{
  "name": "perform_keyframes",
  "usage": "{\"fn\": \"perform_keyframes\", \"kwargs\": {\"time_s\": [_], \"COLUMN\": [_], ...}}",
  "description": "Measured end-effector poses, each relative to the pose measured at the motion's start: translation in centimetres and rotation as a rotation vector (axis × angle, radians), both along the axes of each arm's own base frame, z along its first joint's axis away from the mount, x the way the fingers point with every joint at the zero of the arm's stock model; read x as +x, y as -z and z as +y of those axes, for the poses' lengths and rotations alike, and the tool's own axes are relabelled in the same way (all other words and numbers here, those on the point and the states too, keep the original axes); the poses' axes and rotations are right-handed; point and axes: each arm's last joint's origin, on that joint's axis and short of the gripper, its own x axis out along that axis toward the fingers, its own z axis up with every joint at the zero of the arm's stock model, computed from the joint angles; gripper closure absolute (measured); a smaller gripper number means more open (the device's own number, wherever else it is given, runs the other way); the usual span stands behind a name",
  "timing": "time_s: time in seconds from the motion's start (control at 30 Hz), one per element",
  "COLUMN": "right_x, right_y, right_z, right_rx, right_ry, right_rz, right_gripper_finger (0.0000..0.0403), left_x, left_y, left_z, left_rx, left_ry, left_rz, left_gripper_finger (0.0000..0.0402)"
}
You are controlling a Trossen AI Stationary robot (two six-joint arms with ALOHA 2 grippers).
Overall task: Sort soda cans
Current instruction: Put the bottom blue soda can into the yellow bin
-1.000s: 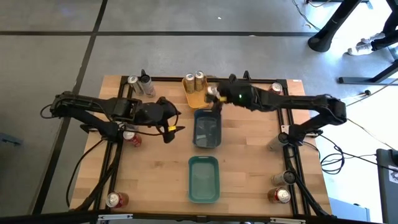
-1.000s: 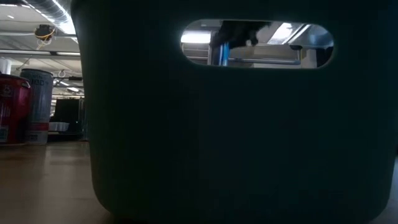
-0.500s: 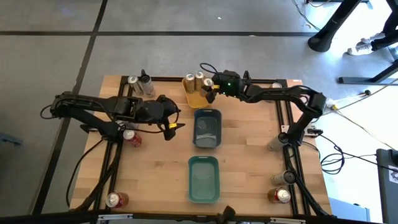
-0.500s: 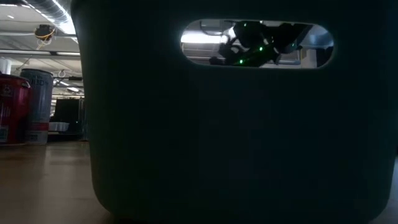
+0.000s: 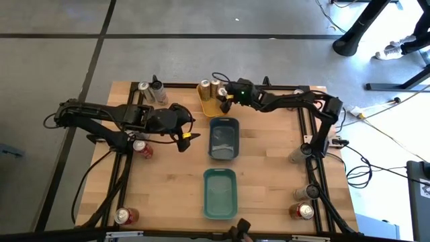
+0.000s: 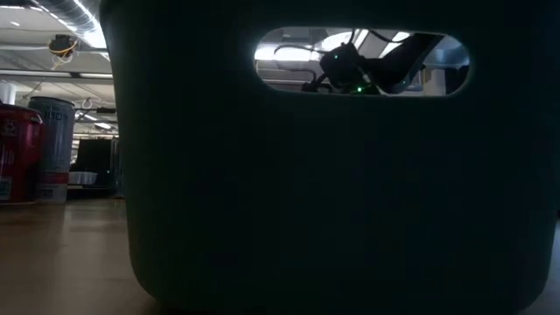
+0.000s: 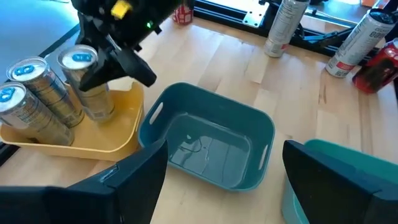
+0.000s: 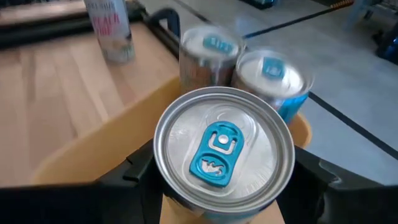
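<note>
A: What's on the table (image 5: 269,175)?

B: Three trays run down the middle: a yellow tray (image 7: 93,140) at the far edge, a blue-grey tray (image 5: 224,140) in the centre, and a teal tray (image 5: 220,192) nearest the front. Loose cans stand around the edges, among them red ones (image 5: 125,216) at the front corners.

A: Which step is in hand?

B: I'd say a can is being set into the yellow tray. The right gripper (image 5: 227,98) hangs over that tray with its fingers closed on a gold can (image 8: 224,152), held upright. Two more gold cans (image 7: 37,102) already stand in the tray, just beside it.

A: And the left arm?

B: The left gripper (image 5: 185,130) waits just left of the blue-grey tray. Its fingers (image 7: 127,183) stand wide apart and hold nothing.

A: What does the next move call for?

B: Probably lowering the can until its base sits on the tray floor, clear of its neighbours. Then the fingers can part without tipping it.
</note>
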Motion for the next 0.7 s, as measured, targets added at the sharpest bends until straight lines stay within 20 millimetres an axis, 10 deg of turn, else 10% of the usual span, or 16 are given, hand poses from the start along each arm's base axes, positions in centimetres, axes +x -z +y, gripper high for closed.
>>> {"fn": "perform_keyframes", "kwargs": {"time_s": [0.7], "right_x": [0.2], "right_y": [0.9], "right_z": [-0.2], "right_rx": [-0.018], "right_ry": [0.036], "right_rz": [0.031], "right_gripper_finger": [0.0074], "left_x": [0.0], "left_y": [0.0], "left_z": [0.0], "left_rx": [-0.011], "left_ry": [-0.008], "left_rz": [-0.002], "left_gripper_finger": [0.0094]}}
